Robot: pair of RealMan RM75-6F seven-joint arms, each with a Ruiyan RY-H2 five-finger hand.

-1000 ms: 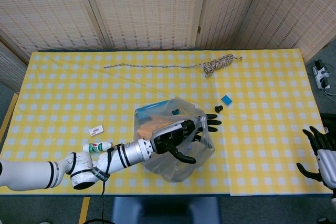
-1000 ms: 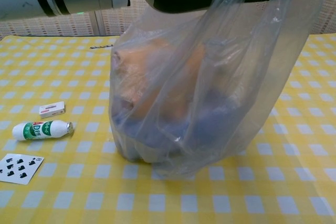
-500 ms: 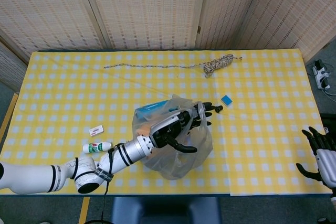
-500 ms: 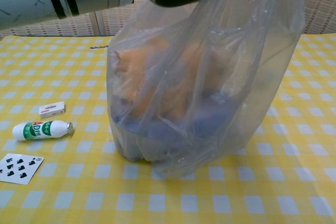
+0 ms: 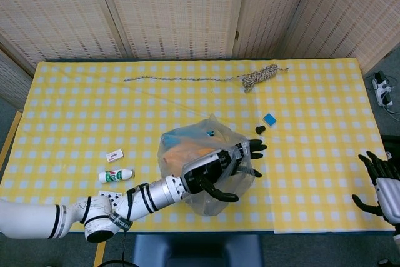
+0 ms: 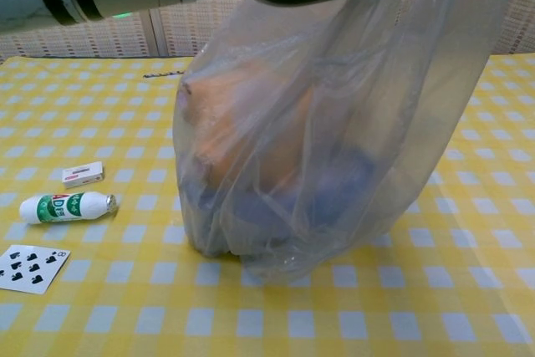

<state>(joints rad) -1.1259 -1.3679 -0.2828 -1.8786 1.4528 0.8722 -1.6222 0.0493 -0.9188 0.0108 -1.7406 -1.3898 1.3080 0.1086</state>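
Clear plastic bag point(image 5: 206, 170) near the table's point(image 5: 312, 173) front edge, orange and blue contents inside | its handles hang over the open left hand point(image 5: 215, 170), bottom seemingly on cloth | lift apparently unfinished | right hand point(image 5: 382, 182) spread, idle.

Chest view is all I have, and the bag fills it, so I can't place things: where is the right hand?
Observer: The right hand hangs off the right edge of the table, fingers apart, holding nothing.
Operator: Anything behind the bag?
Observer: A small black piece and a blue block lie just beyond the plastic bag, apart from it.
Operator: And further back?
Observer: A coiled rope lies near the far edge, its tail trailing left.
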